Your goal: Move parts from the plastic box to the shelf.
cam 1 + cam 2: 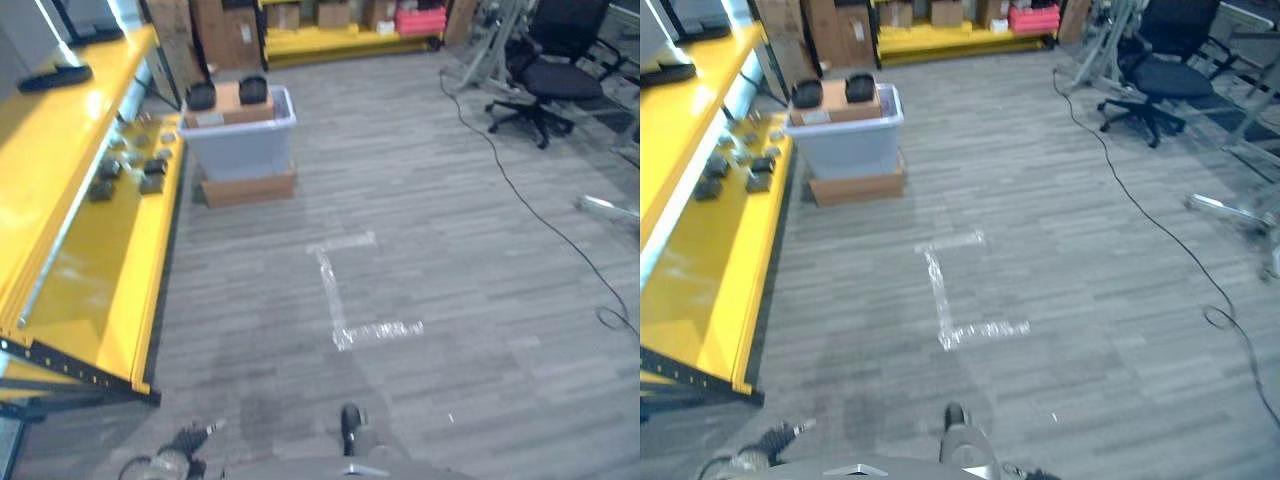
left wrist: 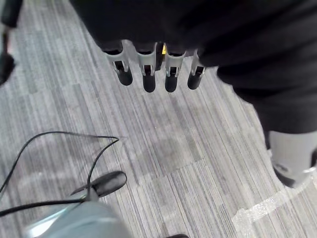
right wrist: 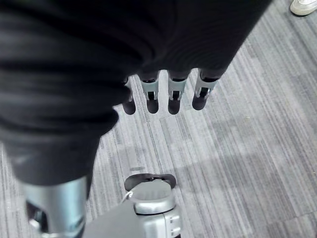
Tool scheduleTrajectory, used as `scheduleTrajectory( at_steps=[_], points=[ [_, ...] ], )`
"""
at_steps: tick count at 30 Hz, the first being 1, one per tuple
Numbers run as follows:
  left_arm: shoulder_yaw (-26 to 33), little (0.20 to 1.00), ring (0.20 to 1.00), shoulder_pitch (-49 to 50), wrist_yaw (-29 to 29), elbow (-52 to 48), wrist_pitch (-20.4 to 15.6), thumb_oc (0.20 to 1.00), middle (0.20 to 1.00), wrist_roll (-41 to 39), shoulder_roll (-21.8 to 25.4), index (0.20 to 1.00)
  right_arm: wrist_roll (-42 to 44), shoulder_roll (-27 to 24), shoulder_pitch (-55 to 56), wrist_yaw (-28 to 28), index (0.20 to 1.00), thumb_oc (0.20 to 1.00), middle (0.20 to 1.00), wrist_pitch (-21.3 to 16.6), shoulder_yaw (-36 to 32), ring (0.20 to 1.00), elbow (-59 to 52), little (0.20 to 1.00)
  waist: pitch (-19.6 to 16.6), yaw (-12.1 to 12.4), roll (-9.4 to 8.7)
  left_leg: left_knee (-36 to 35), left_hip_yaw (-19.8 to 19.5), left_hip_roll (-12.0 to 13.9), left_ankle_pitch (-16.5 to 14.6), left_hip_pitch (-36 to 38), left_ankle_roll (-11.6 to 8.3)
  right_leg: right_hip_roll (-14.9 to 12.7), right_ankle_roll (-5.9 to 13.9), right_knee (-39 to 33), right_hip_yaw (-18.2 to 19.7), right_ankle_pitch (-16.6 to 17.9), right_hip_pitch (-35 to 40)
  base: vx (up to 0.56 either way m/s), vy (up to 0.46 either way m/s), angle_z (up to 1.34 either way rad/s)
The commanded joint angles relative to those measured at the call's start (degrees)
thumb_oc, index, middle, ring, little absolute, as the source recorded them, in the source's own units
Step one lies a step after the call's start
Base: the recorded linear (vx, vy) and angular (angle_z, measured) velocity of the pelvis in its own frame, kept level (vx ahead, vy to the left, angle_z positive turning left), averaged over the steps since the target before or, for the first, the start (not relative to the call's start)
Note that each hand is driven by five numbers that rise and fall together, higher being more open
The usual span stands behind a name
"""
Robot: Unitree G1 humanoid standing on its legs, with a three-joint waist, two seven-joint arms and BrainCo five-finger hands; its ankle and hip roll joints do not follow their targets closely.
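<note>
The grey-blue plastic box (image 1: pixel 240 140) stands far ahead on a flat cardboard box (image 1: pixel 248 188), beside the yellow shelf (image 1: pixel 60 200). Two dark parts (image 1: pixel 254 90) lie on a cardboard box set in the plastic box's top. Several more dark parts (image 1: pixel 130 168) rest on the shelf's lower board. My left hand (image 2: pixel 148 74) hangs over the bare floor with straight fingers and holds nothing. My right hand (image 3: pixel 173 96) hangs the same way, open and empty. Both hands are far from the box.
White tape marks (image 1: pixel 340 290) lie on the grey plank floor between me and the box. A black office chair (image 1: pixel 555 70) stands at the far right, and a black cable (image 1: pixel 520 200) runs across the floor. A person's white shoe (image 3: pixel 304 6) shows nearby.
</note>
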Motion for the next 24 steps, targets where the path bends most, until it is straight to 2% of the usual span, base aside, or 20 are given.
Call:
scheduleTrajectory(
  at_steps=[1,2,4,6,7,8,12,13,14,16,17,20,21,22,23,24],
  points=[
    [-0.07,1.000,1.000,-4.88,-0.18,-1.13,-0.21,1.000,1.000,0.07,0.29,1.000,1.17,-2.74,-3.40,1.01,1.000,1.000,1.000,-0.07,1.07,1.000,1.72,1.000,2.10,1.10,-2.52,17.52,-1.05,-3.93,3.91,-7.01,-2.36,-2.33,2.59,1.21,1.42,0.14,1.56,0.08,-0.115,0.03],
    [-0.17,1.000,1.000,-5.11,-0.09,-1.31,-0.16,1.000,1.000,-0.47,-0.05,1.000,0.52,-2.96,-3.60,1.01,1.000,1.000,1.000,0.09,1.39,1.000,1.72,1.000,2.73,1.56,-3.11,19.53,-1.27,-4.35,4.56,-8.71,-2.77,-2.90,2.32,0.77,0.88,-0.10,2.40,0.16,-0.174,-0.12],
    [-0.43,1.000,1.000,-4.76,-0.26,-1.34,-0.02,1.000,1.000,-0.43,-0.19,1.000,-0.36,-3.19,-3.91,0.77,1.000,1.000,1.000,0.14,2.06,1.000,1.20,1.000,3.37,2.79,-4.12,16.76,0.61,-3.61,3.78,-12.58,-2.13,-3.65,2.18,-0.88,0.40,-0.88,4.72,0.22,-0.128,0.07],
    [-0.25,1.000,1.000,-3.93,-0.22,-1.09,0.03,1.000,1.000,-0.45,-0.38,1.000,-0.05,-3.75,-4.40,0.27,1.000,1.000,1.000,-0.04,1.95,1.000,0.31,1.000,3.24,3.85,-3.78,8.08,1.37,-3.02,3.89,-14.57,-1.15,-3.37,2.67,-2.17,0.18,-1.52,6.10,0.27,-0.039,0.19],
    [-0.47,1.000,1.000,-3.60,-0.14,-0.81,0.09,1.000,1.000,-0.37,-0.55,1.000,0.28,-3.87,-4.51,-0.06,1.000,1.000,1.000,-0.22,1.97,1.000,-0.14,1.000,3.39,4.44,-3.28,4.25,1.18,-2.80,5.72,-15.02,-1.09,-2.86,2.75,-2.60,0.14,-1.87,6.94,0.37,0.001,0.02],
    [-0.68,1.000,1.000,-3.14,0.16,0.29,0.29,1.000,1.000,-0.24,-0.87,1.000,0.70,-4.34,-5.13,-0.80,1.000,1.000,1.000,-0.79,2.02,1.000,-1.34,1.000,3.80,5.44,-2.57,-0.70,0.78,-2.33,10.24,-17.60,-1.60,-1.99,2.78,-3.52,0.36,-2.60,8.81,0.38,0.024,-0.12],
    [0.05,1.000,1.000,-2.55,0.34,1.41,0.65,1.000,1.000,-0.11,-0.41,1.000,0.38,-4.30,-6.15,-1.44,1.000,1.000,1.000,-1.03,2.48,1.000,-2.13,1.000,3.67,6.81,-1.95,-4.77,0.86,-1.54,13.08,-17.74,-2.01,-0.80,2.75,-4.06,1.61,-4.57,11.51,0.30,0.038,-0.37],
    [0.84,1.000,1.000,-2.20,0.59,1.95,0.79,1.000,1.000,-0.34,-0.13,1.000,0.17,-3.96,-6.25,-1.40,1.000,1.000,1.000,-0.97,2.55,1.000,-1.92,1.000,3.01,7.47,-1.84,-4.19,0.72,-1.14,13.94,-17.59,-2.16,-0.44,2.74,-3.42,2.06,-6.21,13.39,0.45,0.127,-0.52],
    [1.47,1.000,1.000,-1.83,0.49,2.32,0.88,1.000,1.000,-0.27,0.08,1.000,-0.17,-3.69,-5.98,-1.24,1.000,1.000,1.000,-0.84,2.41,1.000,-1.68,1.000,2.34,7.59,-2.00,-3.68,1.21,-1.23,12.75,-16.86,-1.38,-0.54,3.00,-2.33,2.22,-7.63,14.21,0.49,0.164,-0.18],
    [1.44,1.000,1.000,-1.77,0.07,2.39,1.12,1.000,1.000,0.75,0.58,1.000,-0.60,-2.94,-5.33,-1.17,1.000,1.000,1.000,-0.85,2.08,1.000,-1.81,1.000,1.19,7.46,-2.83,-2.82,1.65,-2.02,11.18,-15.90,0.17,-1.75,4.31,3.30,2.12,-7.95,13.87,0.36,0.177,-0.20],
    [1.17,1.000,1.000,-2.10,0.10,2.11,1.17,1.000,1.000,1.17,1.08,1.000,-1.82,-2.72,-5.18,-1.08,1.000,1.000,1.000,-0.88,2.69,1.000,-1.91,1.000,1.08,7.47,-3.18,-2.21,1.73,-2.63,10.03,-15.44,1.16,-2.35,5.29,8.16,2.71,-6.84,12.30,0.27,0.173,-0.16],
    [-0.69,1.000,1.000,-5.92,0.44,0.21,1.26,1.000,1.000,2.74,3.63,1.000,-5.78,-3.02,-6.21,-0.78,1.000,1.000,1.000,-0.09,4.78,1.000,-1.68,1.000,2.35,6.31,-3.28,-2.07,1.49,-3.18,7.73,-12.26,3.20,-3.04,7.58,21.91,4.39,-0.45,4.60,0.24,0.156,-0.05],
    [-0.69,1.000,1.000,-5.93,0.44,0.21,1.27,1.000,1.000,2.74,3.63,1.000,-5.79,-3.01,-6.22,-0.78,1.000,1.000,1.000,-0.09,4.77,1.000,-1.67,1.000,2.39,6.34,-3.33,-2.08,1.53,-3.24,7.72,-12.22,3.21,-3.10,7.60,22.07,4.44,-0.55,4.56,0.36,0.121,0.11],
    [-1.00,1.000,1.000,-7.88,0.95,-1.40,1.11,1.000,1.000,1.98,4.58,1.000,-5.31,-3.66,-6.87,-1.11,1.000,1.000,1.000,-0.02,4.32,1.000,-2.20,1.000,2.36,5.86,-2.82,-4.40,1.88,-2.90,7.05,-9.48,3.18,-4.39,7.01,19.78,1.71,-1.28,1.59,0.28,0.036,0.36],
    [-1.10,1.000,1.000,-8.95,1.29,-1.94,0.91,1.000,1.000,1.60,4.74,1.000,-4.85,-3.85,-7.05,-1.06,1.000,1.000,1.000,-0.13,4.13,1.000,-2.42,1.000,2.52,5.53,-2.74,-5.30,1.87,-2.91,6.84,-8.33,2.89,-4.98,6.65,16.52,0.38,-2.13,1.60,0.28,0.034,0.22],
    [-1.10,1.000,1.000,-8.97,1.29,-1.93,0.91,1.000,1.000,1.59,4.73,1.000,-4.85,-3.86,-7.06,-1.06,1.000,1.000,1.000,-0.13,4.13,1.000,-2.42,1.000,2.72,5.43,-2.73,-5.38,1.76,-2.90,6.83,-8.07,2.86,-4.97,6.64,16.43,0.25,-2.17,1.91,0.31,-0.080,0.10]
  ],
)
